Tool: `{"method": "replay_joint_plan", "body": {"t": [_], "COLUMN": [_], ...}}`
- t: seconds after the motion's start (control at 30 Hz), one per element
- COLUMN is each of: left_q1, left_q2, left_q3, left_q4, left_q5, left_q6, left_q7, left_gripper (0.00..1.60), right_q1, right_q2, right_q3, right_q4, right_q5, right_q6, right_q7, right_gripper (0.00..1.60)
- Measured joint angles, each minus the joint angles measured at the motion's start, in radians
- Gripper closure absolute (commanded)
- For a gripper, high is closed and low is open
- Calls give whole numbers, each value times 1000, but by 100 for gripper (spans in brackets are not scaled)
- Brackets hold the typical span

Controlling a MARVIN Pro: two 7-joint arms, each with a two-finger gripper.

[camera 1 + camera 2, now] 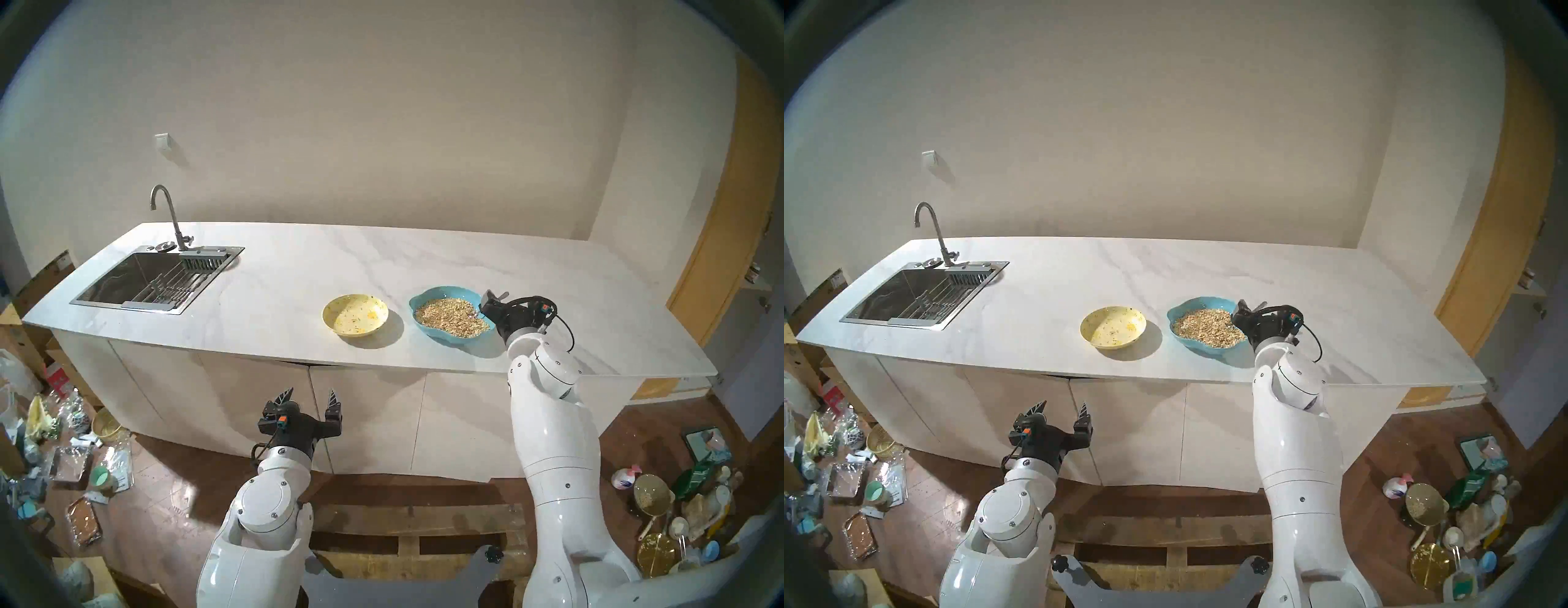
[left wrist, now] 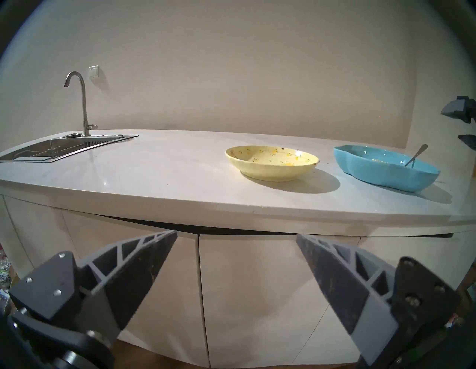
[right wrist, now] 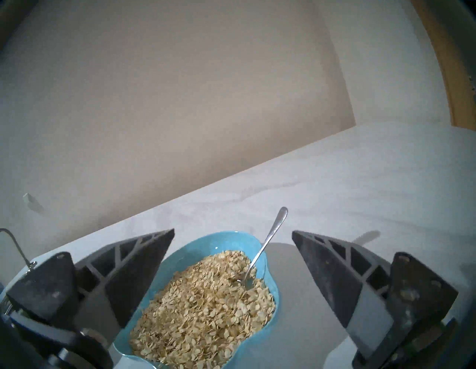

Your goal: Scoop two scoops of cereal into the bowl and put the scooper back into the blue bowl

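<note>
The pale-yellow flower-print bowl sits mid-counter; I see only its prints inside. Right of it the blue wavy-rimmed bowl holds a heap of cereal. The silver spoon rests in the cereal, its handle leaning up over the far right rim. My right gripper is open and empty, just above the blue bowl's right edge, short of the handle. My left gripper is open and empty, in front of the counter edge, a little above the top's height.
A steel sink with a faucet sits at the counter's far left. White cabinet doors face my left gripper. Clutter lies on the floor at both sides. A wooden door frame stands at the right.
</note>
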Motion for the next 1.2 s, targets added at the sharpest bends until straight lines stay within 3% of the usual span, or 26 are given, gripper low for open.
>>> {"method": "replay_joint_plan", "body": {"t": [0.6,1.2], "left_q1": [0,0], "left_q2": [0,0], "left_q3": [0,0], "left_q4": [0,0], "left_q5": [0,0], "left_q6": [0,0], "left_q7": [0,0], "left_gripper": [0,0], "right_q1": [198,236], "right_q2": [0,33], "right_q3": [-18,-26], "right_q4": [178,262], "right_q5": [3,-6], "right_q6": [-18,-39], "right_q7": [3,27], "right_gripper": [0,0]}}
